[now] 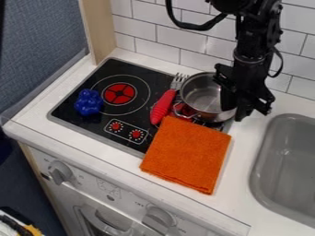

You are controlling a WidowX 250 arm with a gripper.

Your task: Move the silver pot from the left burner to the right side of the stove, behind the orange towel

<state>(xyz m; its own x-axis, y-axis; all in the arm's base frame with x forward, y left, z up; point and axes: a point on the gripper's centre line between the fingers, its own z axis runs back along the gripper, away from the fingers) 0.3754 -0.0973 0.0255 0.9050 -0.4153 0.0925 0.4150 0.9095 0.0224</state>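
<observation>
Far L of frame: blue-grey panel [37, 50], w/ a wood post [98, 30] beside it, upper L. Bottom L corner: cut-off item [18, 227], black/white/yellow bits, can't ID. Mid L: lumpy blue toy [89, 102] on black stovetop [77, 119], overlapping L edge of the ring around the red burner [119, 93]. Two red stove dials [126, 130] lower R of that, L of ctr. Below, lower L to bottom ctr: white appliance front [123, 198] w/ grey knobs [60, 172].

Approx ctr: fork [162, 107], red ribbed handle, metal tines up toward top of frame, lying at a slant just beside the pot. Folded orange cloth [188, 154] below ctr, partly on stovetop, partly on white counter [132, 172]. Metal pot [200, 90] is R of ctr, upper half, upright on R side of stovetop; its wire handle [179, 110] is on the lower L side, near cloth's top edge.

Gripper [236, 105], upper R, hangs at pot's R rim, overlapping it in view; can't tell if spread, pressed together or pinching rim. White tile wall [181, 40] behind, across top. Grey sink [286, 170] at R edge, lower half.
</observation>
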